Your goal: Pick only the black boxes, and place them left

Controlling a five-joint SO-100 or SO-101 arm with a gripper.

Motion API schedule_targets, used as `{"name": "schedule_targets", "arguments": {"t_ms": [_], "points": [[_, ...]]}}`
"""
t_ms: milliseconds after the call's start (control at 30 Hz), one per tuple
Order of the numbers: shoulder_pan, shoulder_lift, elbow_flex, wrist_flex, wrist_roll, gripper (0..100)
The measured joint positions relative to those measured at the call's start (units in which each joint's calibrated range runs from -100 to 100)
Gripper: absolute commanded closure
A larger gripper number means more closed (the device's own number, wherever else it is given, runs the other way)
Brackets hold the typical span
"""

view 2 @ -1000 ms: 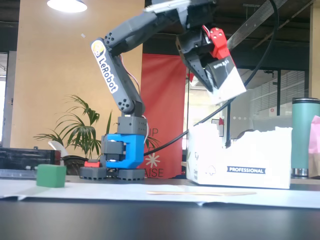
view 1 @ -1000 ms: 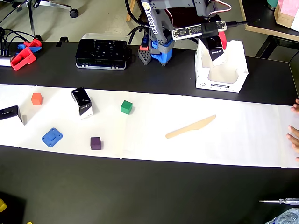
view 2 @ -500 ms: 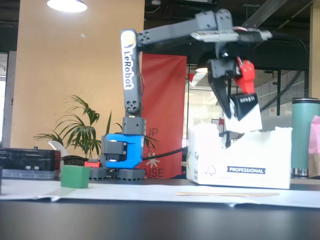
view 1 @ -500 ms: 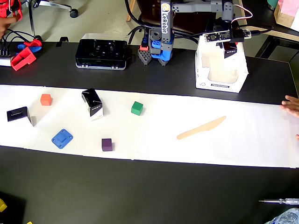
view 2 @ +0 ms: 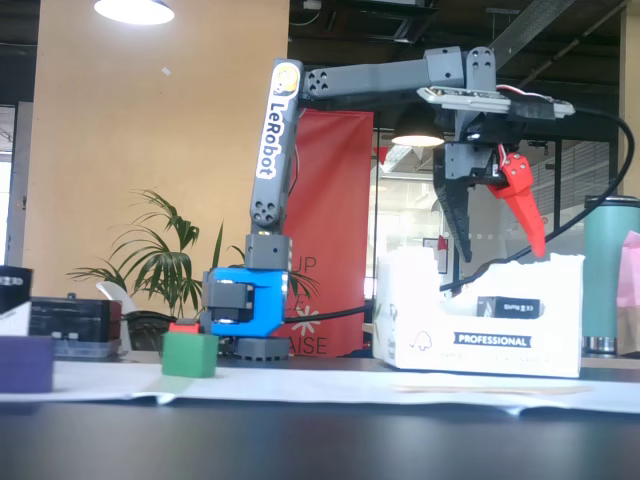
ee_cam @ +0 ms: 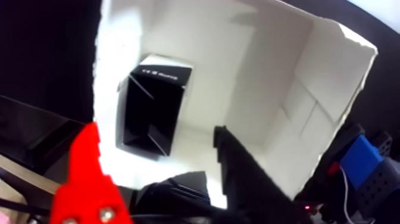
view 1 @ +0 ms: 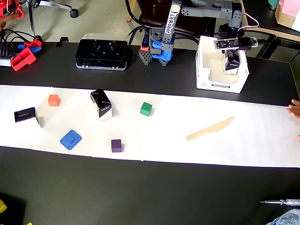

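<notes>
The black desk [view 1: 150, 197] carries a long white paper strip [view 1: 262, 140] running left to right across the overhead view. At the far edge stands the arm [view 2: 275, 150], its base of blue and black just left of an open white carton [view 1: 204, 79] marked PROFESSIONAL. The arm reaches right over that carton, and its gripper [view 2: 500, 245] hangs above the opening with the red and black fingers [view 2: 520, 195] spread apart and holding nothing. Further left on the far side sits a flat black device case [view 1: 102, 54].

One of the black boxes [ee_cam: 152, 104] lies inside the carton, seen directly below the fingers in the wrist view and through the side cut-out in the fixed view [view 2: 508, 305]. A second black box [view 1: 101, 104] stands on the paper, left of centre, and a third black box [view 1: 26, 115] rests near the strip's left end.

Right of centre on the paper lies a wooden knife [view 1: 210, 129]. Among the smaller items are a blue square plate [view 1: 71, 139], a green cube [view 1: 146, 108], a purple cube [view 1: 116, 146] and an orange cube [view 1: 54, 100].
</notes>
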Motion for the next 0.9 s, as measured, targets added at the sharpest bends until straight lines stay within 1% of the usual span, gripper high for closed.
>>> {"name": "schedule_targets", "arguments": {"t_ms": [100, 167, 300, 500, 633, 900], "points": [[0.5, -2.1, 0.0, 1.9, 2.5, 59], [2.5, -5.3, 0.0, 2.3, 4.6, 58], [10.4, -13.6, 1.0, 2.8, 10.4, 58], [29.3, -26.1, 7.6, 2.8, 22.0, 58], [42.8, -31.7, 8.8, 3.0, 29.7, 58], [65.2, -34.4, 8.8, 3.0, 40.5, 58]]}}
